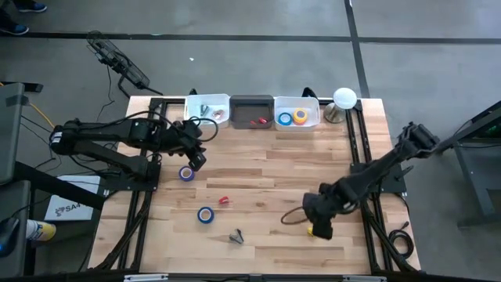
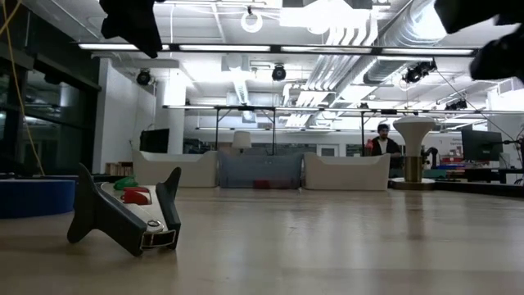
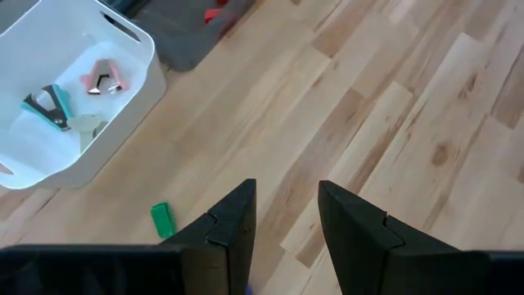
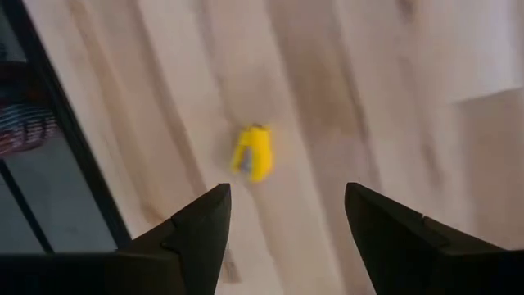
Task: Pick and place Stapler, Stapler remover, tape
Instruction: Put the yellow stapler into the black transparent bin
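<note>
My right gripper (image 1: 319, 225) hangs open near the table's front right, over a small yellow object (image 4: 252, 153) that lies on the wood ahead of its fingertips. My left gripper (image 1: 196, 157) stands open above the table's far left with only bare wood between its fingers (image 3: 286, 229). A purple tape roll (image 1: 186, 173) lies flat just beside it. A blue tape roll (image 1: 205, 215) lies nearer the front, with a small red piece (image 1: 224, 201) close by. A dark stapler remover (image 1: 236, 235) rests near the front edge.
Three bins line the far edge: a white one (image 1: 207, 110) with stapler removers (image 3: 49, 106), a dark grey one (image 1: 251, 112) with red items, and a white one (image 1: 297, 116) with tape rolls. A white lamp (image 1: 344, 98) stands far right. A small green piece (image 3: 162, 219) lies on the wood.
</note>
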